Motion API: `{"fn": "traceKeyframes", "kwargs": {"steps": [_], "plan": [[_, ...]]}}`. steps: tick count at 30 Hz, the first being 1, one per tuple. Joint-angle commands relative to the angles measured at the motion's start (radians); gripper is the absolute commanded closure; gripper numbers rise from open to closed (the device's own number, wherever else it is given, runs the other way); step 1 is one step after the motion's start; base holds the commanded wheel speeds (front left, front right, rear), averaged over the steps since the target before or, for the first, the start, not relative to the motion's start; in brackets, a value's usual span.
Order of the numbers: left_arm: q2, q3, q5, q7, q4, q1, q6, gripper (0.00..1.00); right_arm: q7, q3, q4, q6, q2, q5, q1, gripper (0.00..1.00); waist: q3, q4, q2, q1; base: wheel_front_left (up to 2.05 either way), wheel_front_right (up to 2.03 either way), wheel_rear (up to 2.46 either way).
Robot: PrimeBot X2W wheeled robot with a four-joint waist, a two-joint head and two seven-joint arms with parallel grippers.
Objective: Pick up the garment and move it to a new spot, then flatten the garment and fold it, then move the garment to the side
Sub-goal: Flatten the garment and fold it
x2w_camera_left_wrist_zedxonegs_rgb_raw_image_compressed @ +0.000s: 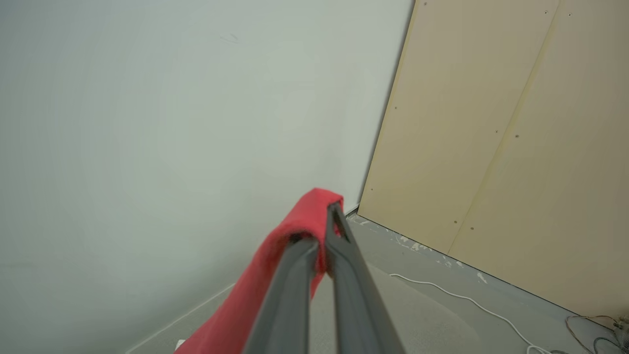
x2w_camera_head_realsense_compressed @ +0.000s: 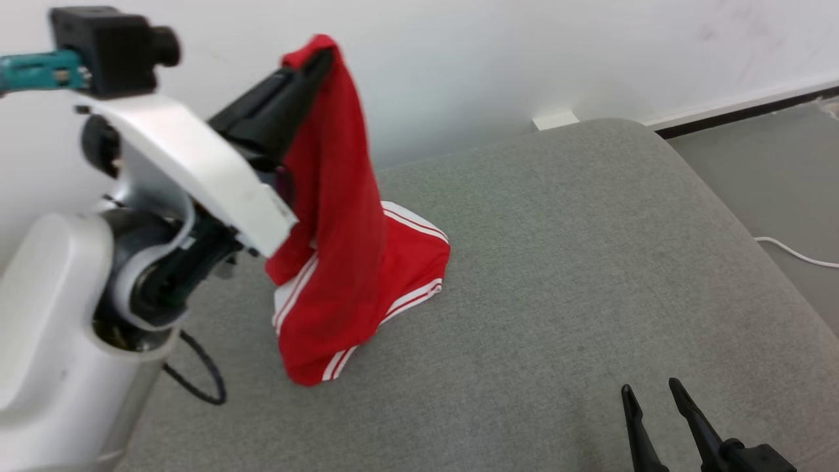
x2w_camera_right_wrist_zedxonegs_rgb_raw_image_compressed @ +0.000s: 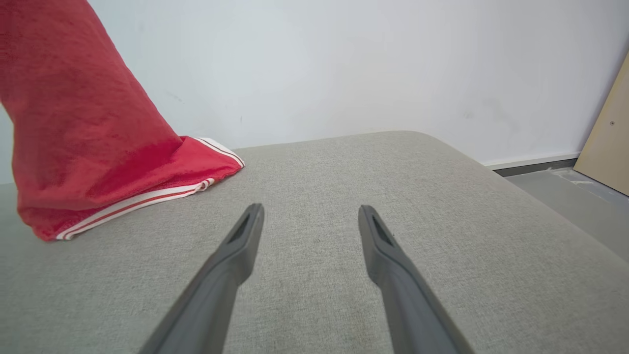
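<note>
head view: left gripper (x2w_camera_head_realsense_compressed: 322, 58), at 11 o'clock, holds the garment (x2w_camera_head_realsense_compressed: 341, 262) aloft by its top while its hem rests on the cushion (x2w_camera_head_realsense_compressed: 590, 275); lifting is underway, with moving, flattening and folding all left, i judge. left wrist view: fingers (x2w_camera_left_wrist_zedxonegs_rgb_raw_image_compressed: 287, 295) clamped on red cloth. right wrist view: right gripper (x2w_camera_right_wrist_zedxonegs_rgb_raw_image_compressed: 310, 212) spread, empty, garment at 10 o'clock.

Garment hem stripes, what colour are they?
White, on the red garment; clearest in the head view.

Left claw (x2w_camera_head_realsense_compressed: 321, 62) tips buried in garment (x2w_camera_head_realsense_compressed: 341, 249) fold; right claw (x2w_camera_head_realsense_compressed: 650, 387) base cut off, btm edge.
</note>
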Motion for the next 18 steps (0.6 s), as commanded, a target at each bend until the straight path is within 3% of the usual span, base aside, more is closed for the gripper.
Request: {"fn": "traceKeyframes", "kwargs": {"steps": [1,12,18], "plan": [[-0.016,-0.012,-0.003,0.01,-0.013,-0.025,0.006,1.0,0.001,0.004,0.002,-0.003,-0.002,0.011,-0.014,0.0,-0.004,0.004,0.0,0.0,0.0,0.0,0.0],[-0.112,-0.084,0.034,0.008,0.033,-0.113,0.026,1.0,0.001,0.003,0.008,-0.003,-0.002,0.037,0.005,0.0,-0.006,-0.021,0.0,0.0,0.0,0.0,0.0],[-0.061,-0.092,0.047,-0.013,0.035,0.009,0.024,1.0,0.001,-0.011,0.006,-0.003,-0.002,0.035,0.017,0.0,-0.011,-0.013,0.0,0.0,0.0,0.0,0.0]]}}
